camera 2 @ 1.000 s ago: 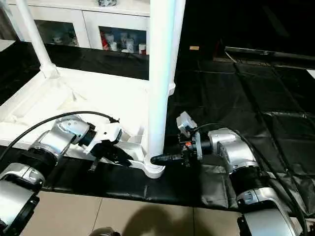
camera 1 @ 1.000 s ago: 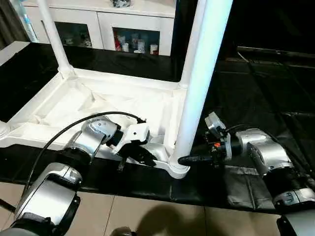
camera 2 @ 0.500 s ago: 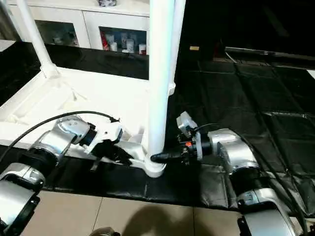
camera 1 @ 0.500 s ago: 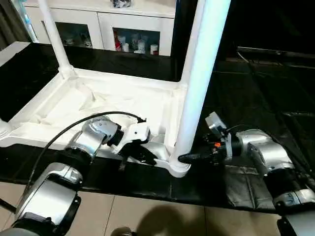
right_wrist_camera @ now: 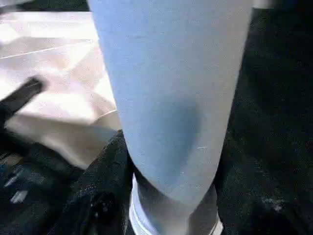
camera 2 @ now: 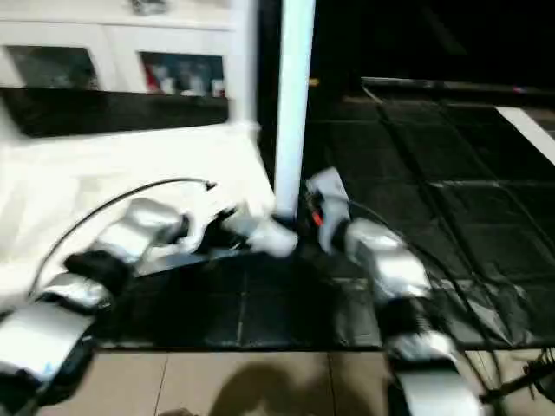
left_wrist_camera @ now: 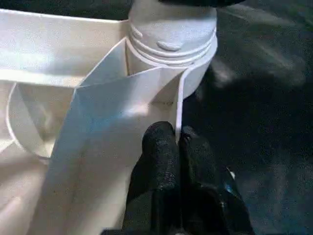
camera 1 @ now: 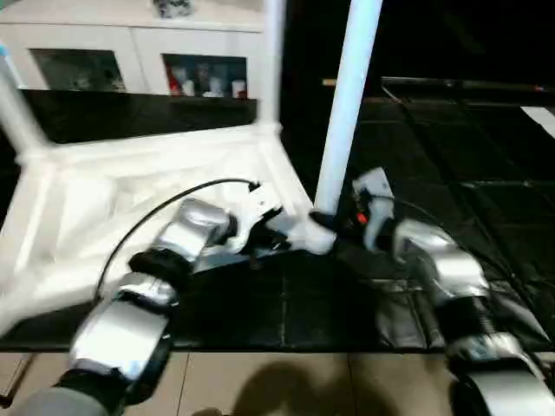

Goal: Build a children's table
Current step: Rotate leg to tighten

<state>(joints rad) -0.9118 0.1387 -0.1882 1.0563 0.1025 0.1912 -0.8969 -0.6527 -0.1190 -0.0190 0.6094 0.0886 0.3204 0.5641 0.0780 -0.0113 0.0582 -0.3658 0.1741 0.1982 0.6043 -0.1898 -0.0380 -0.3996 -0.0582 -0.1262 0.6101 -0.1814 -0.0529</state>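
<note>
The children's table lies upside down on the black mat, its ribbed underside point(camera 1: 130, 182) facing up. A white leg point(camera 1: 345, 104) stands in the near corner socket point(camera 1: 303, 232); two more legs point(camera 1: 273, 61) point(camera 1: 13, 113) rise further back. My left gripper point(camera 1: 260, 243) is shut on the thin rim wall point(left_wrist_camera: 146, 93) just beside that socket point(left_wrist_camera: 171, 34), with both black fingers point(left_wrist_camera: 159, 147) pressed together over the wall's edge. My right gripper point(camera 1: 334, 224) holds the foot of the near leg point(right_wrist_camera: 171, 98), one black finger point(right_wrist_camera: 110, 166) on each side of it.
A white cabinet with glass doors point(camera 1: 130, 52) stands behind the table. The black mat point(camera 1: 451, 165) spreads to the right, with wrinkled sheeting by my right forearm. Tan floor tiles point(camera 1: 260, 381) run along the near edge. A black cable point(camera 1: 173, 195) arcs over my left wrist.
The head camera has swung, shifting and blurring the whole picture. My right gripper's fingers have closed in around the foot of the near leg. The left gripper keeps its hold on the rim.
</note>
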